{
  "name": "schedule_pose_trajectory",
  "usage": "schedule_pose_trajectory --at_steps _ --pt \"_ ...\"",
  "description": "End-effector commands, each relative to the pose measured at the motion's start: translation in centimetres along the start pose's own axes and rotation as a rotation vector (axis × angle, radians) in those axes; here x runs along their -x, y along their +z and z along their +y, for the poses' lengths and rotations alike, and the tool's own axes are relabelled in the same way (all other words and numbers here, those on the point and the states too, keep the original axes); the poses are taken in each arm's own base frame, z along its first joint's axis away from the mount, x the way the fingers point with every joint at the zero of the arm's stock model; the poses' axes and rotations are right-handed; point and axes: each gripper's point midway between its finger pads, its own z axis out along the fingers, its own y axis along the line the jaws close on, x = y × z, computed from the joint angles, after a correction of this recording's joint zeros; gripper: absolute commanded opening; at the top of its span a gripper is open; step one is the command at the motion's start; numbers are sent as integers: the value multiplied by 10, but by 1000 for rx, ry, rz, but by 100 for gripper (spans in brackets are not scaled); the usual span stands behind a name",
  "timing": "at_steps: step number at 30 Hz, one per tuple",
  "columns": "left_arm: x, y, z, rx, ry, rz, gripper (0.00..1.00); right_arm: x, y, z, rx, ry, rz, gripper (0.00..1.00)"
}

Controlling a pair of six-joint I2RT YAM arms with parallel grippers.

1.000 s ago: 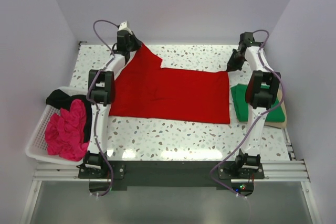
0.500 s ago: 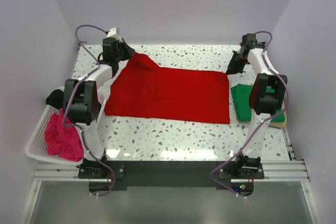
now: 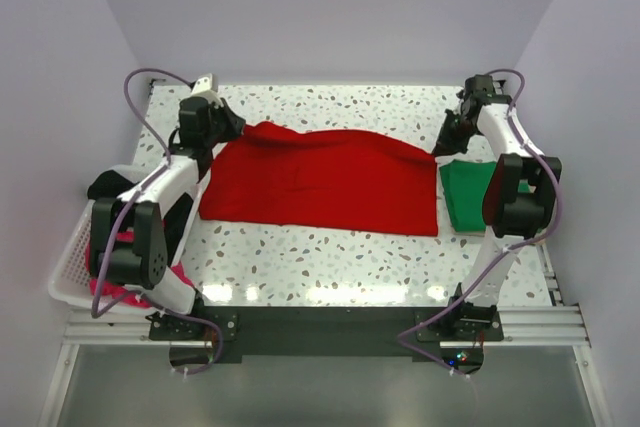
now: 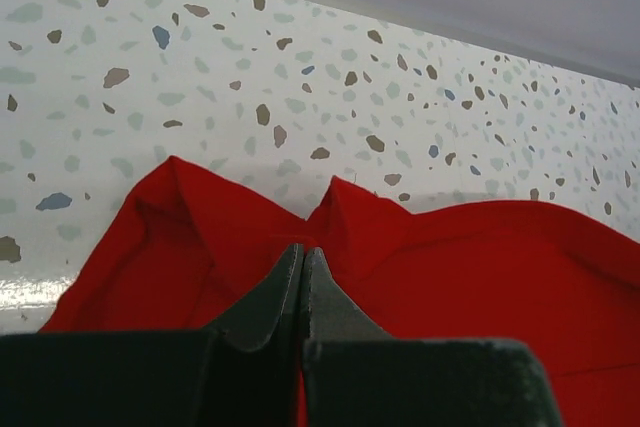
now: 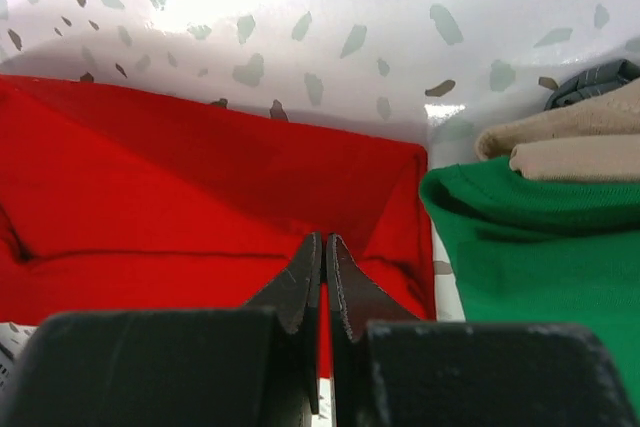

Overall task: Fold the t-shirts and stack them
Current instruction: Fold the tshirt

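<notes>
Speckled tabletop [image 3: 320, 257]: my left hand [image 3: 243, 129] and right hand [image 3: 440, 150] each clamp a far corner of the red shirt [image 3: 320, 182]; green shirt [image 3: 462, 197] lies just beside it.

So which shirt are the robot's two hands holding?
The red t-shirt spread across the middle: both the left gripper and right gripper pinch its far edge. The green t-shirt lies folded on the right, untouched.

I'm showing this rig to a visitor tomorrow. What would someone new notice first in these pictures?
The bright red t-shirt spread across the middle of the speckled table, its far edge lifted. The left gripper and right gripper are each shut on a far corner of it. A folded green t-shirt lies at the table's right edge.
</notes>
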Motion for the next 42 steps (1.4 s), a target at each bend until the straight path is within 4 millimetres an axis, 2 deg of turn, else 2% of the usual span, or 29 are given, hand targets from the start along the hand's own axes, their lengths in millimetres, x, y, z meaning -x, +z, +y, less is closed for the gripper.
schedule_pose_trajectory --at_steps 1,5,10,21,31,34,36,37,41,42 --pt "19 -27 1 29 51 -68 0 -6 -23 7 36 -49 -28 0" --pt "15 -48 4 56 44 -72 0 -19 -22 -1 9 -61 -5 0" --pt "3 -66 20 138 43 -59 0 -30 -17 -13 -31 -74 11 0" --pt "-26 -69 27 146 46 26 0 -44 -13 -31 -96 -95 27 0" --pt "-44 -87 29 144 56 74 0 -55 -11 -42 -132 -102 38 0" --pt "-57 -97 31 148 48 114 0 -60 -11 -44 -139 -103 49 0" --pt "-64 -102 28 124 46 133 0 -61 -15 -43 -130 -106 42 18" --pt "-66 -106 25 113 47 137 0 -62 -18 -42 -126 -106 38 31" --pt "-89 -114 25 81 42 196 0 -57 -31 -28 -86 -128 3 44" --pt "-94 -115 24 74 38 217 0 -57 -32 -17 -64 -148 -4 45"
